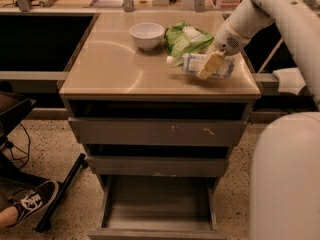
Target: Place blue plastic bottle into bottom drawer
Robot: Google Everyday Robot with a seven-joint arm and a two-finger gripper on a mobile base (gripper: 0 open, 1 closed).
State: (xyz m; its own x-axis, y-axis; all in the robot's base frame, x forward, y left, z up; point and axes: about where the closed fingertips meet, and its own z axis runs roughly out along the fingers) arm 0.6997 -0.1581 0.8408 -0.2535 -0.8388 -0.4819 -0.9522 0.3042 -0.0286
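While the bottom drawer (pixel 157 204) stands pulled out at six o'clock in the view, its bare grey floor showing, the blue plastic bottle (pixel 191 63) is up at the worktop (pixel 115 66) of the cabinet, toward the top's three o'clock edge. It lies on its side, white cap pointing to nine o'clock and the label facing up. A dim shadow sits under it, and whether it rests on the surface or hangs just clear of it cannot be told.

The gripper (pixel 207 69) comes down from the white arm (pixel 250 16), which enters from two o'clock. One tan finger (pixel 211 64) crosses the near side of the bottle at a slant. The other finger is hidden behind the bottle, so the jaws appear clamped around its middle, with nothing else in their grasp.

A green snack bag (pixel 185 38) lies just beyond the bottle at about eleven o'clock from it, very close or touching. A white bowl (pixel 147 35) stands upright at nine o'clock of the bag, just beside it.

Under the worktop the top drawer (pixel 160 132) and the middle drawer (pixel 157 165) show scratched grey fronts, with the bottom drawer directly beneath them.

The robot's white body (pixel 285 179) fills the frame's four o'clock corner. At eight o'clock, on the speckled floor, a dark sneaker (pixel 30 204) with white laces rests beside a black bar (pixel 60 194).
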